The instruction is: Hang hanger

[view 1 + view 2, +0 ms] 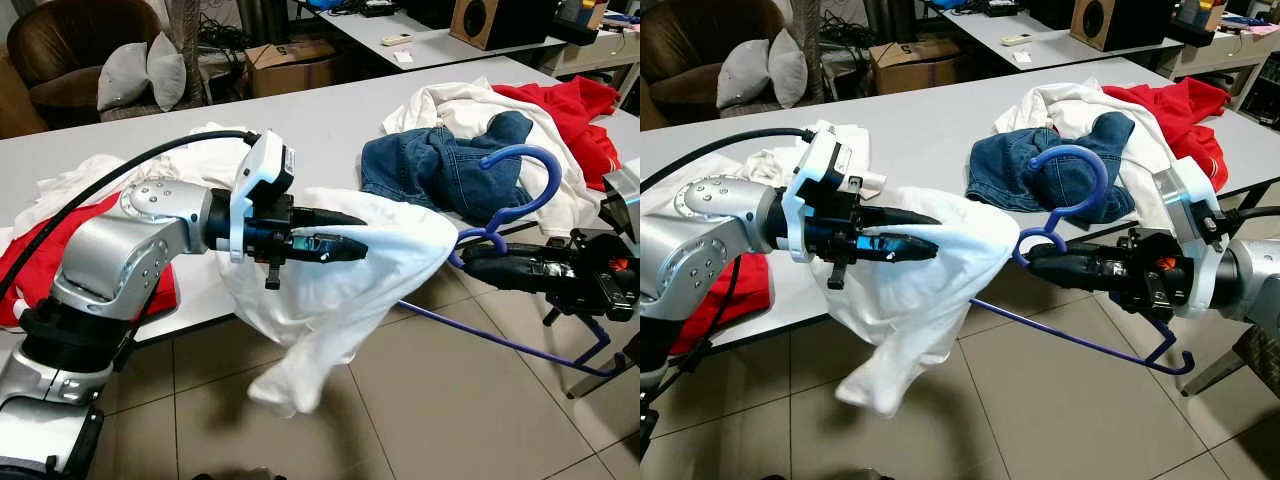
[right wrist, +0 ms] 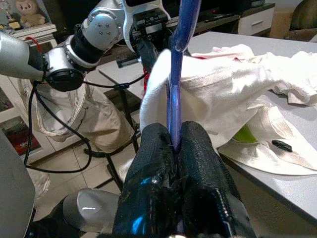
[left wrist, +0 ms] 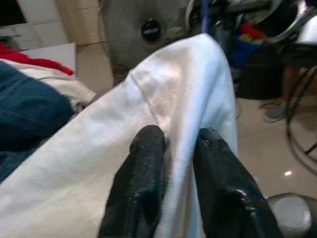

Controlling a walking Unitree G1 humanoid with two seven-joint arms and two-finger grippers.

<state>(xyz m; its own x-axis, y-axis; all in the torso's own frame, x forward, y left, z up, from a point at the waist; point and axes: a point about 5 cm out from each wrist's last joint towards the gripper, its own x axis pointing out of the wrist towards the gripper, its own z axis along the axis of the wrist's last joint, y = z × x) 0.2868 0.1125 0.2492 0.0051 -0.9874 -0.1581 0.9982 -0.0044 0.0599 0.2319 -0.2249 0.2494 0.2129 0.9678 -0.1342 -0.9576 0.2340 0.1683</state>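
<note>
While the left pincer [image 1: 345, 232] was open around a fold of a white shirt [image 1: 330, 290], the cloth hung from a blue hanger and drooped below it toward the tiled floor [image 1: 450, 400], just off the edge of the table [image 1: 310, 130]. Opposite it, the right pincer [image 1: 1040, 257] was closed tight on the blue hanger [image 1: 1070, 200], gripping it near the neck; the hook curved up above the fingers [image 2: 148, 178] and one thin arm of the hanger ran down beneath them. The hanger's near end met the shirt's edge between the two pincers. Behind the right pincer, blue jeans [image 1: 440, 165], more white cloth and a red garment [image 1: 570, 115] lay heaped on the table.
</note>
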